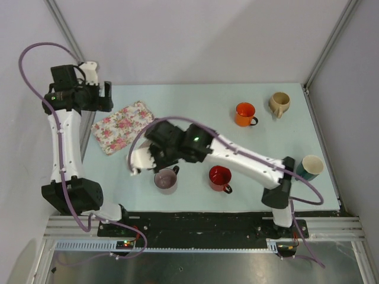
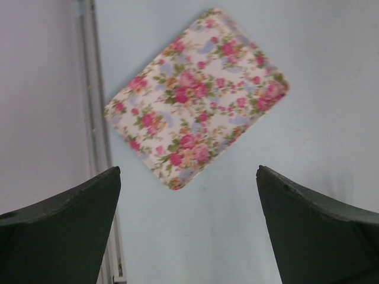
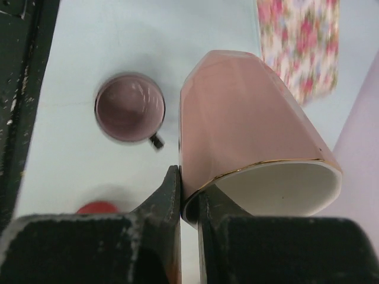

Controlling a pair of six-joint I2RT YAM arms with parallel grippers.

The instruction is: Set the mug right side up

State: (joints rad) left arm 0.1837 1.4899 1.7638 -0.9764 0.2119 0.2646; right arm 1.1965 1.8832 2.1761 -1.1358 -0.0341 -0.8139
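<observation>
1. Pink and faceted, the gold-rimmed mug point(image 3: 249, 118) hangs tilted over the table point(image 1: 195, 97), white mouth toward the wrist camera, just off the near corner of the floral mat point(image 1: 121, 126).
2. We see the right gripper point(image 3: 188, 177) pinching the mug's rim, one finger outside the wall and one inside.
3. We find the left gripper point(image 2: 188, 170) spread wide, hovering by the mat's far edge.
4. Nearer us than the mat, to its right, a mauve mug point(image 1: 166, 178) stands upright.
</observation>
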